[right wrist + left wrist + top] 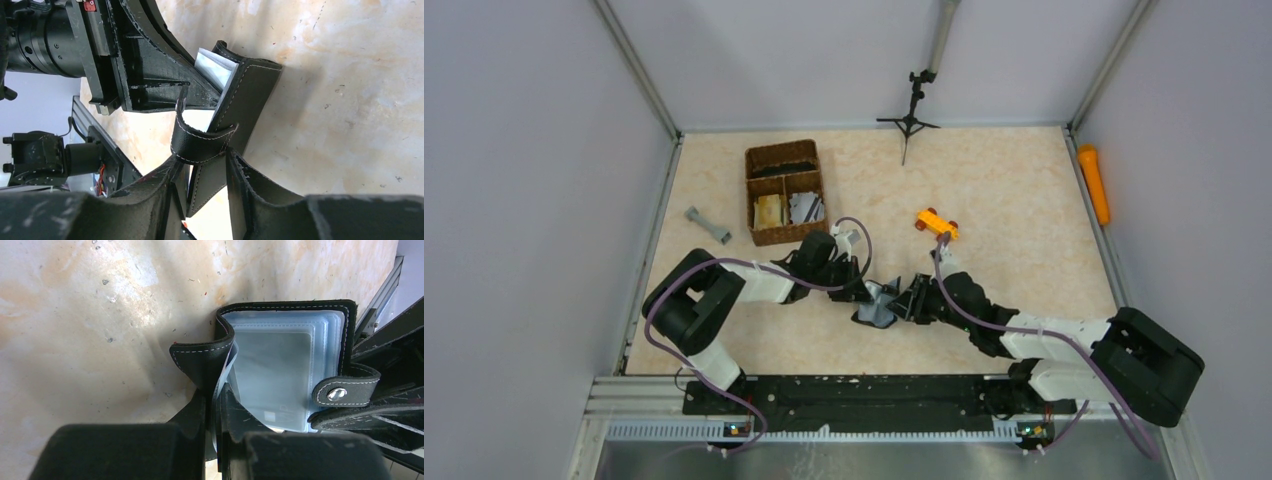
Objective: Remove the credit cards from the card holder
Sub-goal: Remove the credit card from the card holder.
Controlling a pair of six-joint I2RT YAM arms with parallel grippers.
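Card holder (876, 310) sits on the desk (1004, 180), down-right of the wicker basket (784, 190) and toward the arm bases, close to the basket but not touching it. It is half open and held by the left arm.

Left tool (864, 290) comes in from the basket side. The left wrist view shows its fingers (197, 415) clamped on the curled black cover (210, 360) together with a clear sleeve edge. Right tool (911, 300) comes in from the side away from the basket. The right wrist view shows it (207, 185) still closing on the other cover edge, just under the looped strap (200, 142).

Only the left wrist view shows the inside: stacked clear sleeves (280, 370), white stitching, and a round metal snap (338, 394) on the tab. A small pale square mark shows through the sleeve, but any print is too faint to read. The right wrist view shows the stitched outer cover and pale sleeve ends (215, 67) sticking out at the top.

The top view alone shows the surroundings: an orange toy car (936, 222) right of the basket, a grey piece (707, 224) left of it, and a tripod (911, 110) up-right of it at the far wall. The holder is well apart from every desk edge.
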